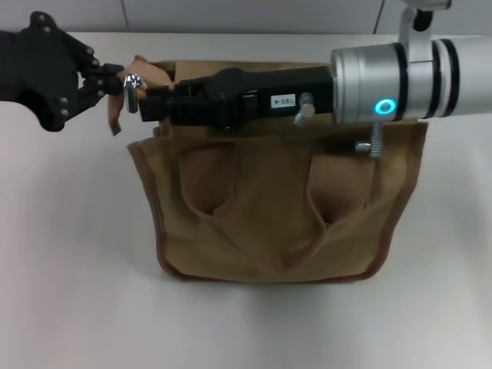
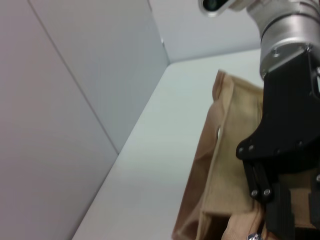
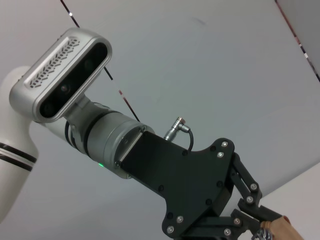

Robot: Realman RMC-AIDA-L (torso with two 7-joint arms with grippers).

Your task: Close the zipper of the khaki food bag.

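Note:
The khaki food bag (image 1: 269,207) stands on the white table, its two handles lying flat against the near side. My left gripper (image 1: 115,79) is at the bag's far left corner, shut on the upright end flap (image 1: 150,71). From the right, my right arm reaches along the bag's top. Its gripper (image 1: 144,104) is at the left end, part open at the zipper's silver pull tab (image 1: 131,91). That arm hides the zip line. The left wrist view shows the bag's end (image 2: 225,165) and the right gripper's fingers (image 2: 277,210). The right wrist view shows the left gripper's fingers (image 3: 250,215) on the flap (image 3: 280,231).
The white table (image 1: 69,254) spreads to the left, right and front of the bag. A grey panelled wall (image 2: 75,100) runs along the table's far edge, just behind the bag and both grippers.

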